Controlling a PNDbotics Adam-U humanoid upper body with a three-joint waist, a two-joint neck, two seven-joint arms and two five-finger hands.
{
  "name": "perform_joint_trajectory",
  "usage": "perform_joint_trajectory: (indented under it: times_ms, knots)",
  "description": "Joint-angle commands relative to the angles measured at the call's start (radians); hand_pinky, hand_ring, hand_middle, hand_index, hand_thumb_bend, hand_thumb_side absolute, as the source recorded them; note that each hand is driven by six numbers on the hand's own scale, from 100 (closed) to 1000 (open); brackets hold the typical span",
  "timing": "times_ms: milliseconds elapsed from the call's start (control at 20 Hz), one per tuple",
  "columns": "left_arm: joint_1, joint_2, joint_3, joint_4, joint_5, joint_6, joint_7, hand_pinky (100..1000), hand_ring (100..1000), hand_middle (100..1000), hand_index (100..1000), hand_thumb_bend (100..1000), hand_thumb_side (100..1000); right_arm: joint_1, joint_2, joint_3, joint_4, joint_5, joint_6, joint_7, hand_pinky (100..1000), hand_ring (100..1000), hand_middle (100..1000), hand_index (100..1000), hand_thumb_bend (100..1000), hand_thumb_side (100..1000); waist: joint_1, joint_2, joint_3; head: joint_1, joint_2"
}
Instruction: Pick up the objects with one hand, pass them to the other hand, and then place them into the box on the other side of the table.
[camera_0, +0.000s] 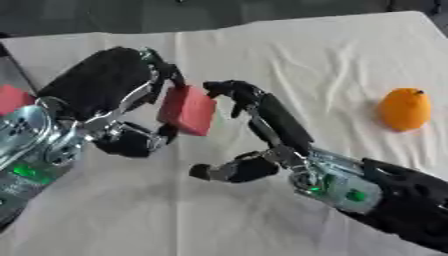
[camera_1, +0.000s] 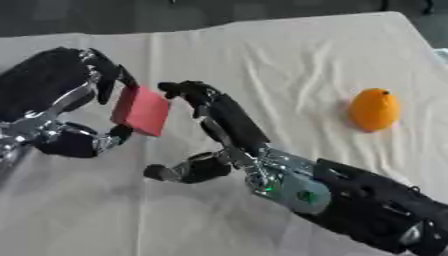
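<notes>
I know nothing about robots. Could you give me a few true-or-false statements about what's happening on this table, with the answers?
1. The left hand holds the red block. True.
2. The right hand is wrapped around the orange fruit. False: the fruit lies alone on the white cloth, to the right.
3. The red block rests on the cloth. False: it is held up between the left hand's fingers and thumb.
4. The right hand's fingers reach toward the block. True.

1. The black-and-silver left hand (camera_0: 114, 107), pinching a red block (camera_0: 186, 110), is filling the table's left-centre.
2. The black right hand (camera_0: 262, 132) is reaching in just beside the block, perhaps touching it.
3. A round orange fruit (camera_0: 404, 109) is sitting well apart on the wrinkled white cloth (camera_0: 289, 55), whose far stretch is lying open.
</notes>
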Motion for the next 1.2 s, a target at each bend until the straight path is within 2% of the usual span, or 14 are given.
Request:
perform_joint_trajectory:
  times_ms: [50, 700, 950, 1050, 1100, 1200]
  knots:
    - [-0.012, 0.032, 0.007, -0.022, 0.002, -0.004, -0.014, 740, 531, 342, 432, 355, 104, -0.006, -0.014, -0.004, -0.01, 0.007, 0.024, -0.02, 476, 839, 712, 891, 733, 430, 0.012, -0.016, -0.001, -0.003, 0.004]
    - [0.015, 0.127, 0.05, -0.066, -0.003, 0.009, -0.007, 727, 535, 346, 435, 402, 100, 0.015, -0.018, -0.001, -0.01, 0.019, 0.043, -0.038, 480, 841, 714, 889, 727, 437, 0.013, -0.015, -0.002, 0.006, 0.002]
    - [0.033, 0.18, 0.088, -0.098, 0.001, 0.029, 0.007, 719, 534, 345, 433, 428, 100, 0.021, -0.019, -0.001, -0.01, 0.028, 0.041, -0.033, 482, 842, 715, 889, 727, 440, 0.013, -0.016, 0.001, 0.039, -0.005]
    - [0.044, 0.204, 0.107, -0.108, 0.0, 0.04, 0.014, 717, 535, 346, 433, 437, 100, 0.024, -0.02, -0.002, -0.01, 0.031, 0.04, -0.034, 484, 842, 715, 889, 726, 441, 0.012, -0.017, 0.002, 0.059, -0.009]
    - [0.051, 0.217, 0.115, -0.111, 0.0, 0.044, 0.016, 717, 535, 346, 433, 410, 100, 0.026, -0.02, -0.001, -0.01, 0.034, 0.039, -0.034, 484, 842, 715, 889, 729, 440, 0.012, -0.017, 0.002, 0.07, -0.012]
    - [0.065, 0.241, 0.134, -0.121, 0.001, 0.054, 0.022, 717, 533, 344, 430, 436, 100, 0.03, -0.02, 0.0, -0.01, 0.038, 0.039, -0.036, 485, 842, 715, 889, 726, 443, 0.011, -0.017, 0.003, 0.092, -0.015]
